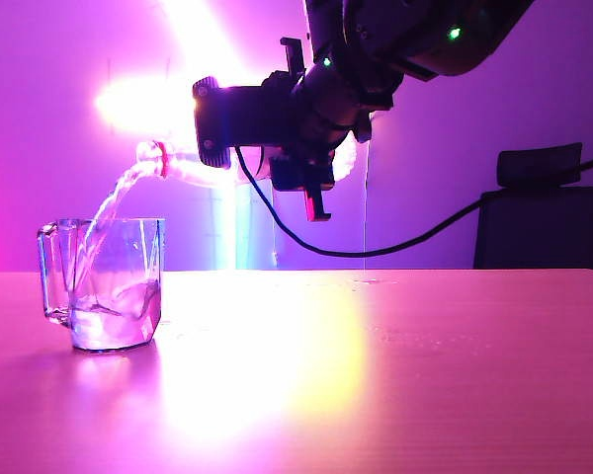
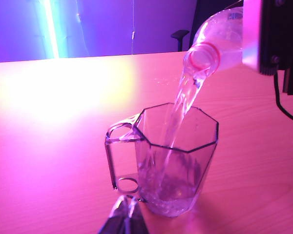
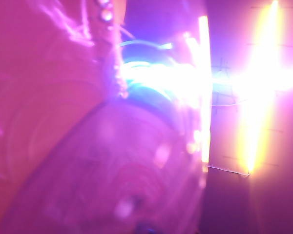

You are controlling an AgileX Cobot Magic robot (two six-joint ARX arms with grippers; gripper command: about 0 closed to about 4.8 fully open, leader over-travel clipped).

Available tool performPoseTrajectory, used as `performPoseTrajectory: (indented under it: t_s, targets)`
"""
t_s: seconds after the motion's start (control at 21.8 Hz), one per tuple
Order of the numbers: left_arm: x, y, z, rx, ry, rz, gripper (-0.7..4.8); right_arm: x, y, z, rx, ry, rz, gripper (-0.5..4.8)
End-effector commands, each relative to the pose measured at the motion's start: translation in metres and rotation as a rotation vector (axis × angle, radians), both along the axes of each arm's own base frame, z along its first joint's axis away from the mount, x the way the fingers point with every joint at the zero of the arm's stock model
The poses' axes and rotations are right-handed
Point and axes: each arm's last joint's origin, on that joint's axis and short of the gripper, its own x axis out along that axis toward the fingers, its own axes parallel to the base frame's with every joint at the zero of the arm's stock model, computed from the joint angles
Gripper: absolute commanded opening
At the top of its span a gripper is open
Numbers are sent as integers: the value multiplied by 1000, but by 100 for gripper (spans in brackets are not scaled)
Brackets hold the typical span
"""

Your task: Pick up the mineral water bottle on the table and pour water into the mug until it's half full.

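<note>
My right gripper (image 1: 304,138) hangs above the table, shut on the mineral water bottle (image 1: 188,170), which lies tilted with its red-ringed neck down to the left. A stream of water (image 1: 107,209) runs from the neck into the clear faceted mug (image 1: 114,286), which stands upright at the table's left with water in its lower part. The left wrist view shows the bottle (image 2: 215,44) pouring into the mug (image 2: 178,161). My left gripper (image 2: 127,210) sits shut, low, just in front of the mug's handle, holding nothing. In the right wrist view the blurred bottle (image 3: 102,165) fills part of the picture.
The wooden table (image 1: 395,365) stretches to the right of the mug. A black cable (image 1: 376,252) droops from the right arm toward a black chair (image 1: 544,212) behind the table. A strong light (image 1: 168,94) glares behind the bottle.
</note>
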Motion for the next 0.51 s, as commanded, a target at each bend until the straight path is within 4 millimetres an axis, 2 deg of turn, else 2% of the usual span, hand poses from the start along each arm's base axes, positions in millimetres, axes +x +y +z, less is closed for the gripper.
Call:
performPoseTrajectory:
  t_s: [0.05, 0.23, 0.51]
  targets:
    - [0, 0, 1, 1, -8, -6, -2, 0, 0, 12, 47, -51, -10, 211]
    - [0, 0, 1, 1, -8, -6, -2, 0, 0, 11, 64, -38, -27, 211]
    - [0, 0, 1, 1, -8, -6, -2, -1, -1, 0, 74, 79, -45, 210]
